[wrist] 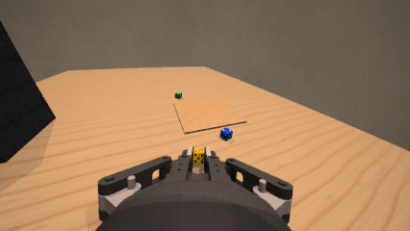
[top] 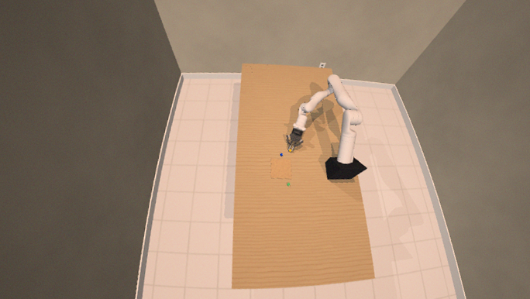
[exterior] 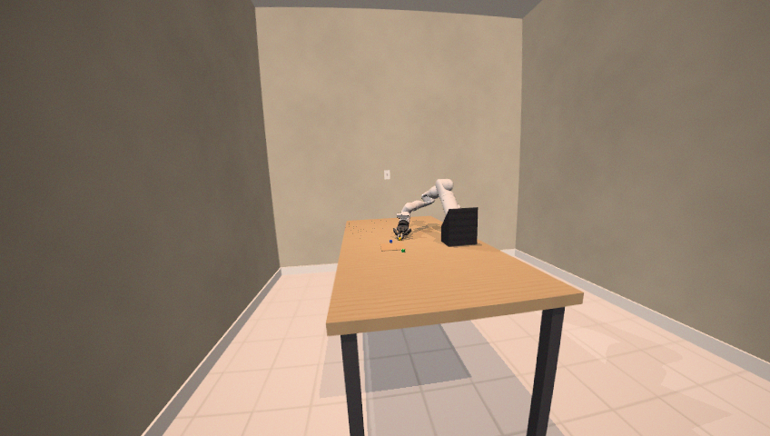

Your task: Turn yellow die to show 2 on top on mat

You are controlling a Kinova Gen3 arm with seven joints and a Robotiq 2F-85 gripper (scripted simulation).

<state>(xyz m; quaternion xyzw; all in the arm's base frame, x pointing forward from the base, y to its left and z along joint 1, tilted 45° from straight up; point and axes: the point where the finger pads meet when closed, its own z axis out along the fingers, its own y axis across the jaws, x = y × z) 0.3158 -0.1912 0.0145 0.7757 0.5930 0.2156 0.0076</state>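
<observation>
Gripper (top: 291,148) (exterior: 399,236) (wrist: 198,153): fingers closed on the yellow die (top: 290,150) (exterior: 399,238) (wrist: 198,157), one finger on each side of it. In the wrist view the pair sits below the middle of the frame; in the top view it is just above the frame's centre. The die is off the mat (top: 281,168) (wrist: 208,115). Its upper face cannot be read with certainty.

The mat lies on the table (top: 303,228) (exterior: 432,275) (wrist: 111,106), near the centre of the top view. Blue die (top: 281,154) (exterior: 390,241) (wrist: 226,134): on the table, just beside the mat, at its lower right in the wrist view. Green die (top: 288,184) (exterior: 402,250) (wrist: 178,95): on the table by the opposite side of the mat, at its upper left in the wrist view. The three dice are apart from one another.
</observation>
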